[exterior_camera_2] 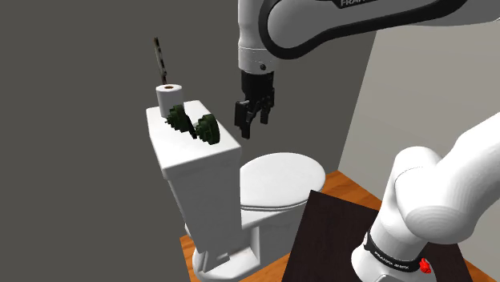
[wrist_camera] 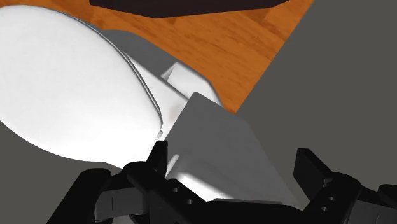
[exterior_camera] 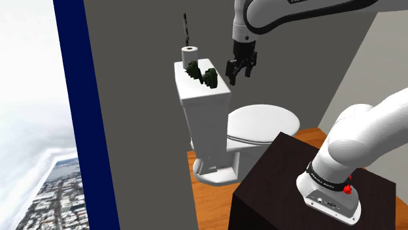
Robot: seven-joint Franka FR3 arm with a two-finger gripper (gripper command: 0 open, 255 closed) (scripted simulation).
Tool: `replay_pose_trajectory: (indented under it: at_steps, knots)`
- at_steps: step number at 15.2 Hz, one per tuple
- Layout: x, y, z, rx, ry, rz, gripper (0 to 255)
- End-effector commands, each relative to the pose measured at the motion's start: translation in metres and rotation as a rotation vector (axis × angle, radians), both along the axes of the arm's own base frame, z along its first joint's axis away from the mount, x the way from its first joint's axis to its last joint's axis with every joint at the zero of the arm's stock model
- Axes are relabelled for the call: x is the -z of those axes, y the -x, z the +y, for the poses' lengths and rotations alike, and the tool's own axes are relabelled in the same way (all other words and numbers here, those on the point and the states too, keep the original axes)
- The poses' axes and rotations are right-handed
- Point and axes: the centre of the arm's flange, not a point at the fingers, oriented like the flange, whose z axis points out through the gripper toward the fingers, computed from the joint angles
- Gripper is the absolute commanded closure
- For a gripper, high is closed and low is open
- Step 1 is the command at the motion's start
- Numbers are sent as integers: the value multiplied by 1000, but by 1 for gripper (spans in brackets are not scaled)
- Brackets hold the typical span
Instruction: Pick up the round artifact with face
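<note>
Shoulder view: the white toilet stands against the grey wall, and its flat tank lid serves as a shelf, which is why the small things sit up there. The dark stand is just beside the bowl, so the arm has to reach up and over the closed seat to get to them. At the back of the tank lid a white paper roll stands upright, with a thin dark rod rising behind it.

In front of the roll lies one dark green dumbbell. The disc-like end nearer the lid's front edge is not the round artifact, and no face can be made out on it. The other end sits close beside it, towards the roll.

The gripper hangs off the tank's side, over the seat and about level with the lid, apart from the dumbbell. In the wrist view its fingers are spread with nothing clasped. Its next move would be sideways over the lid.
</note>
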Motion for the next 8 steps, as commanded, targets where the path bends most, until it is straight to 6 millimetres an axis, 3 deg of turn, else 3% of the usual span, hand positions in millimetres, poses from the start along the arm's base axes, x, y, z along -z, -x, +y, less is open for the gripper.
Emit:
replay_pose_trajectory:
  at_steps: [1, 8]
  knots:
    - [2, -27, 0, 26, -6, -25, 0]
    - [-1, -107, -6, 111, -26, -108, 0]
